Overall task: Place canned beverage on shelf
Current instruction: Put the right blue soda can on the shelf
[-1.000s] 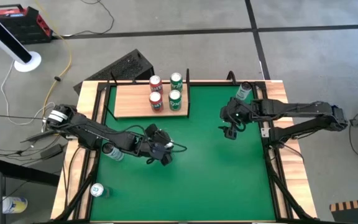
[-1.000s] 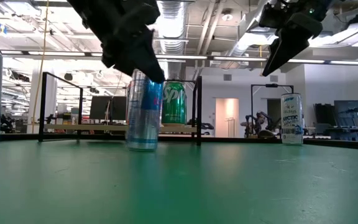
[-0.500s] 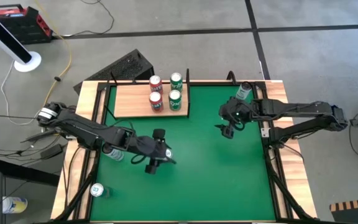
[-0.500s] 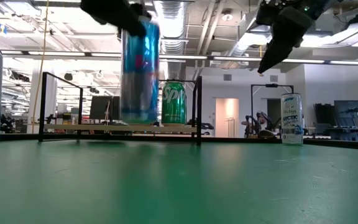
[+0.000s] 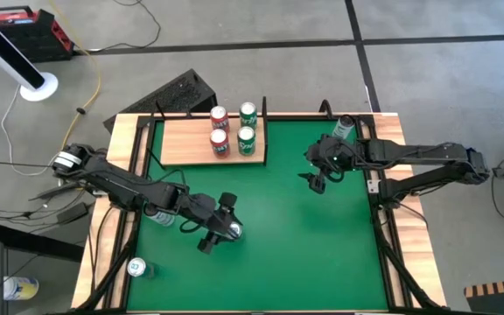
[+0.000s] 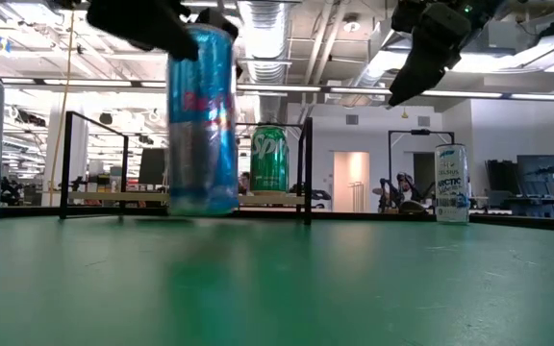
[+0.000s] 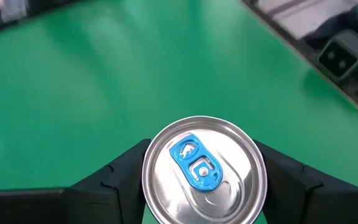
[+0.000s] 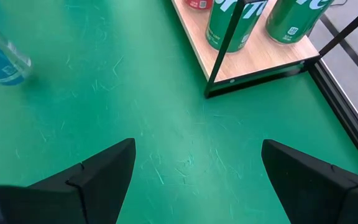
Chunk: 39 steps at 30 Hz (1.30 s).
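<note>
Left gripper (image 7: pixel 201 186) clamps the blue can (image 6: pixel 201 120) clear of the table (right gripper (image 8: pixel 194 177) spread wide, empty)

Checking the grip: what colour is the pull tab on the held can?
Blue, on a silver lid; the can shows best in the left wrist view.

blurred lettering on blue can (image 6: pixel 201 120)

Between the black fingers of the left end effector (image 7: pixel 197 186) sits a blue-and-silver can (image 6: pixel 201 120) with a silver lid and blue tab. The table (image 5: pixel 304 254) is green, edged in pale wood. The light-wood shelf (image 5: pixel 182 144) carries red cans (image 5: pixel 219 131) and green cans (image 5: pixel 247 127).
</note>
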### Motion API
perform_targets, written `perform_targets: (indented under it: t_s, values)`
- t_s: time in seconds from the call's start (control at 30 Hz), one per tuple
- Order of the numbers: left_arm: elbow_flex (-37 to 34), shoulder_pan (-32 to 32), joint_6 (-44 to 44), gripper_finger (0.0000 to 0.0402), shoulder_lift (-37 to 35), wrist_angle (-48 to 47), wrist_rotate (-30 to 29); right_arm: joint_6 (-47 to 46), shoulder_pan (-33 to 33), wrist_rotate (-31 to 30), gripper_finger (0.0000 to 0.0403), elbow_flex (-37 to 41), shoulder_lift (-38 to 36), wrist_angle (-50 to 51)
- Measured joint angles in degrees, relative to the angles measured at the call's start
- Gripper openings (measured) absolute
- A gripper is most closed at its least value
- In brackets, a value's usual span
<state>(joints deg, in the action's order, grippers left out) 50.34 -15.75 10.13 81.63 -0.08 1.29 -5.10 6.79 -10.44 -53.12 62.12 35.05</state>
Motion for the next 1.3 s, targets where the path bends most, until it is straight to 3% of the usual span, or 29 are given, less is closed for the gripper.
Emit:
perform_targets:
  t_s: [0.4,0.63,0.77,1.3]
  values:
    - [-0.01,-0.37,-4.84,0.0219,0.01,-0.67,-0.08,0.20,0.00,-0.02,0.0374,0.00,0.00,0.00]
    - [0.05,-0.35,-4.65,0.0330,-0.01,-0.23,-0.18,0.17,0.00,0.00,0.0374,0.00,0.00,0.04]
    - [0.05,-0.35,-3.14,0.0359,-0.01,-0.43,-0.18,0.17,0.00,0.00,0.0374,0.00,0.00,0.04]
    - [0.05,-0.66,-4.96,0.0365,-0.01,-0.33,-0.18,0.67,0.00,0.14,0.0374,0.00,0.00,1.11]
